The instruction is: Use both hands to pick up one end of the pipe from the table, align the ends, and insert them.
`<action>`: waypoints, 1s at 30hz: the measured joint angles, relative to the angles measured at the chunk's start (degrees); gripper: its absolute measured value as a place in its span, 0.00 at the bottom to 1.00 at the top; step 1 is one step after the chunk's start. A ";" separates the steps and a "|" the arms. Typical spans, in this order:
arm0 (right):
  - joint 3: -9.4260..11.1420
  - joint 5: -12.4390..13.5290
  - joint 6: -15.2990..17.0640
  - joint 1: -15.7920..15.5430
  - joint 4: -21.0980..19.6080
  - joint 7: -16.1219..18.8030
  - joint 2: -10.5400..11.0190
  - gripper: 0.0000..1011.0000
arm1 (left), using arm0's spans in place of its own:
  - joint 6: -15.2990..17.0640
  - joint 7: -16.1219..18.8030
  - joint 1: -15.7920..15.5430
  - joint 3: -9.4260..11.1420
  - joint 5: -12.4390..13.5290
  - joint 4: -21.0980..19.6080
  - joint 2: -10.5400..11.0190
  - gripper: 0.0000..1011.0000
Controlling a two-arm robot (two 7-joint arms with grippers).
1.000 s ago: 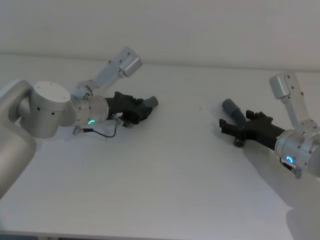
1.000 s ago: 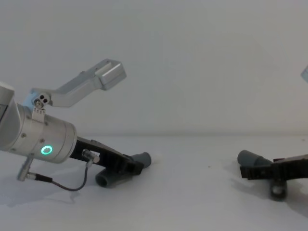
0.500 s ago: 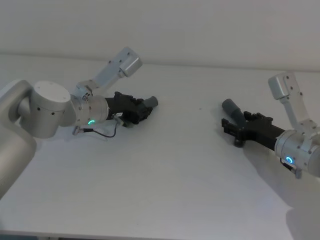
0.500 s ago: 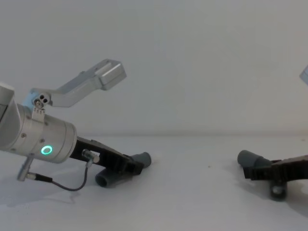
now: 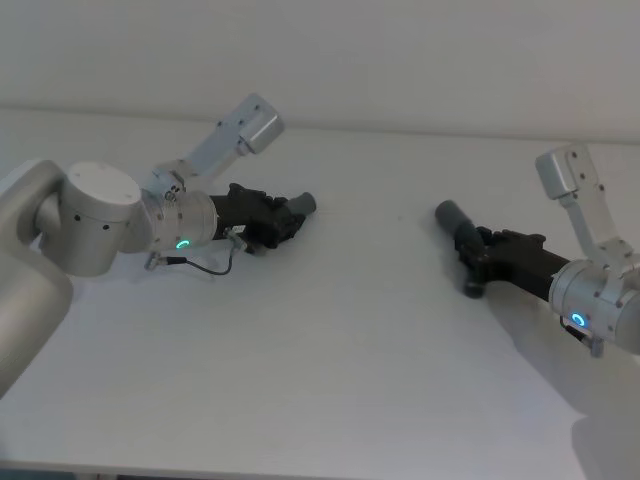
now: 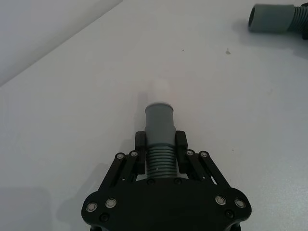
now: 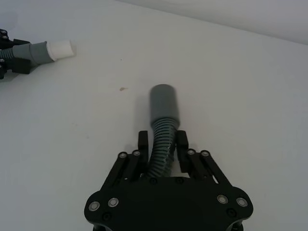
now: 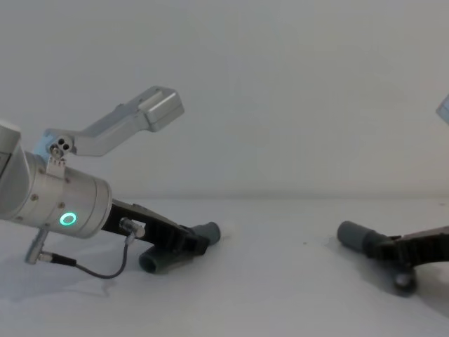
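White table [image 5: 330, 340] spread under everything. Left gripper [image 5: 285, 222] low over its left-centre, right gripper [image 5: 472, 255] low on the right side, well apart, tips pointing inward. Left closed, right not quite yet: left fingers clamped on ribbed part of left hose piece [image 6: 160, 161], right fingers still closing around ribbed part of right hose piece [image 7: 160, 154]. Left cuff [image 6: 159, 122] sticking out just past the fingertips, right cuff [image 7: 163, 103] likewise. Short white tube [image 6: 160, 89] poking from left cuff. Ends not yet joined, bare table btwn them.

Likely robotics lab or test bench: plain white table [image 5: 330, 380], blank pale wall [image 8: 295, 84] behind, silver robot arm [image 5: 100, 215].
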 joint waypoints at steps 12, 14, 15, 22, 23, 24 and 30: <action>0.00 -0.07 -0.01 0.00 0.00 0.00 0.00 0.18 | 0.00 0.00 0.00 0.00 0.00 0.00 0.00 0.34; 0.00 -0.08 0.00 0.00 0.00 0.00 0.00 0.18 | 0.00 0.00 0.00 0.00 0.00 0.00 0.00 0.34; 0.00 -0.08 -0.01 0.00 0.00 0.00 0.00 0.18 | 0.00 0.00 0.00 0.00 0.00 0.00 0.00 0.34; 0.00 -0.08 0.00 0.00 -0.01 0.00 0.00 0.18 | 0.00 0.00 0.00 0.00 0.00 0.00 0.00 0.34; 0.00 -0.08 0.00 0.00 0.00 0.01 0.00 0.18 | 0.00 0.00 0.00 0.00 0.00 0.00 0.00 0.34; 0.00 -0.08 0.00 0.00 0.00 0.00 0.00 0.18 | 0.00 0.00 0.00 0.00 0.00 0.00 0.00 0.34; 0.01 -0.08 -0.01 0.00 0.00 0.01 0.00 0.18 | 0.00 0.00 0.00 0.00 0.00 0.00 0.00 0.34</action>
